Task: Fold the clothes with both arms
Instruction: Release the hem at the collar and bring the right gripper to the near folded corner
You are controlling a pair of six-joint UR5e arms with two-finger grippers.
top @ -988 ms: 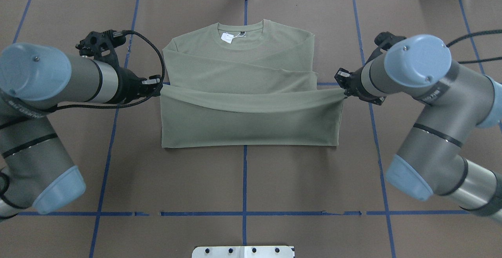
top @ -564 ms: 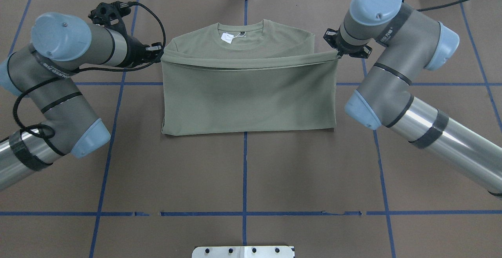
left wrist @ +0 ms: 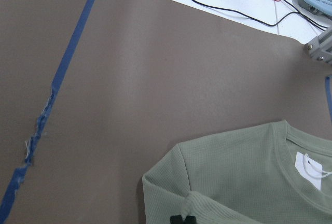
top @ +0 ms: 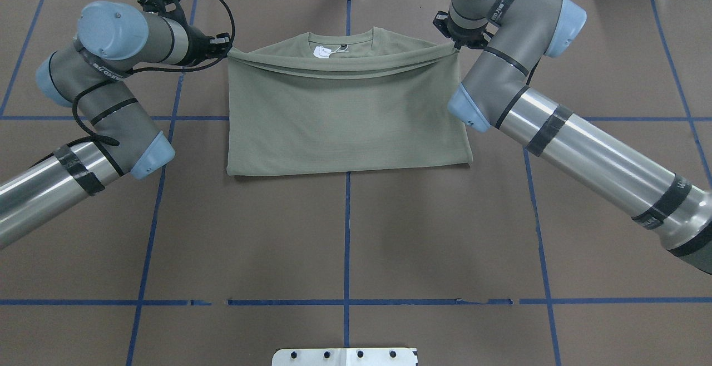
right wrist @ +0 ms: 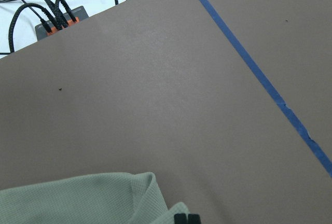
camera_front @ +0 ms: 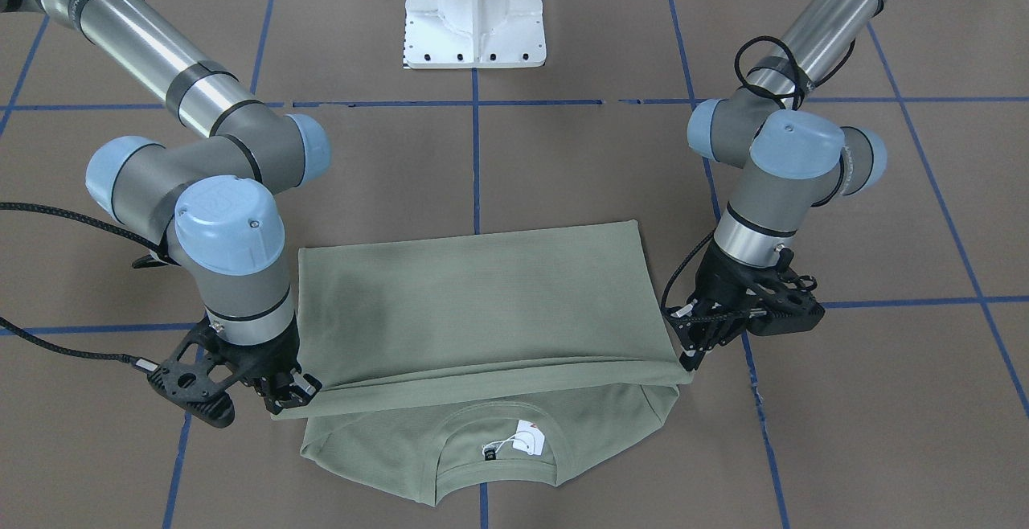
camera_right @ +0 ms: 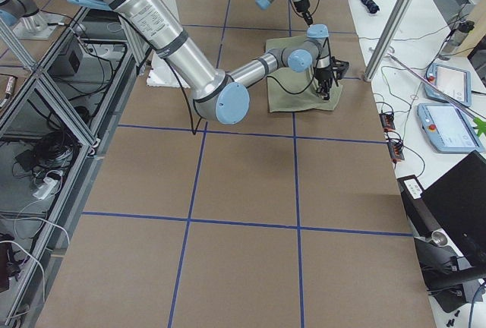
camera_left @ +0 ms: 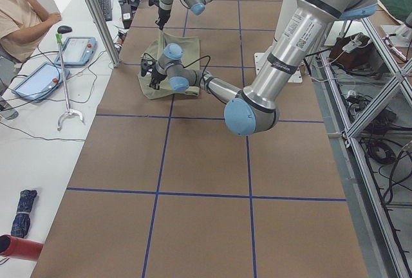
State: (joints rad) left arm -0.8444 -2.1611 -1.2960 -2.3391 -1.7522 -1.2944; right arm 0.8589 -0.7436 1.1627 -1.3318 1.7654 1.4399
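Two black two-finger grippers hold one garment between them. The pale sage-green knit shirt (top: 345,115) lies on the brown paper-covered table (top: 345,243), on the side far from the robot, with its round ribbed neck pointing away from the robot. The lower part of the shirt is folded up over the chest. The folded-over edge is stretched between the grippers, slightly raised, just short of the collar, and sags a little at its middle. The collar and the small white hang tag (top: 321,52) are uncovered.

Left gripper (top: 225,50): positioned at the left corner of the raised edge, jaws together and clamped on the fabric. The left wrist view shows the black fingertips (left wrist: 181,219) pinching a bunch of the knit.

Right gripper (top: 456,43): positioned at the right corner of the same edge, likewise clamped on the fabric. The right wrist view shows its fingertips (right wrist: 187,218) pressed together with the cloth at them.

Both silver-grey arms with light blue joint caps reach in from opposite sides of the shirt. Blue tape lines (top: 346,232) mark a grid on the table; the centre line runs under the shirt. The white metal pedestal base (camera_front: 474,14) stands well apart from the shirt.
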